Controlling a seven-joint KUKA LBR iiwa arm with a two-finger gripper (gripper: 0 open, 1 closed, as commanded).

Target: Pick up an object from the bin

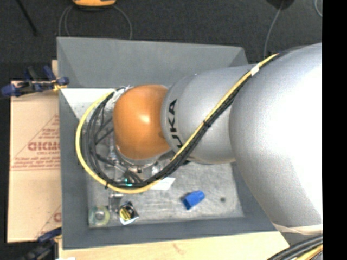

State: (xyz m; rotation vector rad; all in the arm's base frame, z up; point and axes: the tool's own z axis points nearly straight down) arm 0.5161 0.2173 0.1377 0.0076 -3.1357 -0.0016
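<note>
My gripper (122, 174) hangs under the arm's orange cover, low over the bin's left side. Just below it, near the front left corner, lie a small yellow and black tape measure (128, 213) and a pale greenish round ring-shaped thing (99, 216). Its lower end reaches down to just above these two. A blue wedge-shaped piece (193, 199) lies to the right on the bin floor, apart from the gripper. The edge of a flat white piece (164, 184) peeks out from beneath the arm.
The silver arm and its orange cover, looped with yellow and black cables, hide most of the bin's middle and right. The bin's left wall stands close to the cables, and its front wall is just beyond the tape measure.
</note>
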